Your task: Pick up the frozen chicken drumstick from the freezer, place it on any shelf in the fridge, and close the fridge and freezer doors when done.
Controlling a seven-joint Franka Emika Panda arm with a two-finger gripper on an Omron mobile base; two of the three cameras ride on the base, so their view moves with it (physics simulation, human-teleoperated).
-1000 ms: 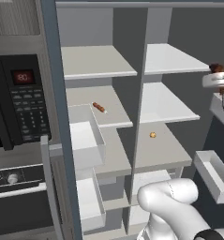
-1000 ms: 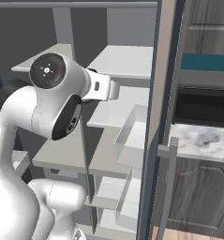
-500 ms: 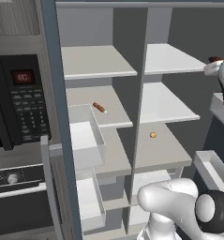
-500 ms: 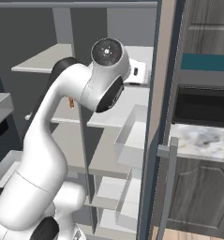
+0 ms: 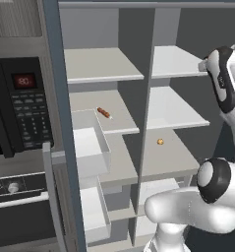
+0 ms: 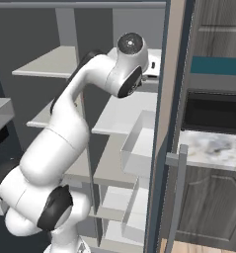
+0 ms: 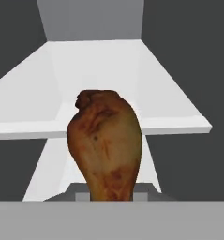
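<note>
One drumstick (image 7: 105, 145) in the hand (image 7: 111, 196).

black microwave with red display (image 5: 20, 110) at 9 o'clock | slim orange-brown stick (image 5: 103, 112) centre | small round yellow-orange ball (image 5: 160, 141) at 4 o'clock from stick | white robot arm at 3 o'clock

The arm (image 6: 65, 143) is glossy white, built of thick rounded tube segments that swell at each joint. Dark grey to black round caps (image 6: 54, 208) close the joint ends. Another such cap (image 5: 213, 180) has a paler grey disc at its middle.
</note>
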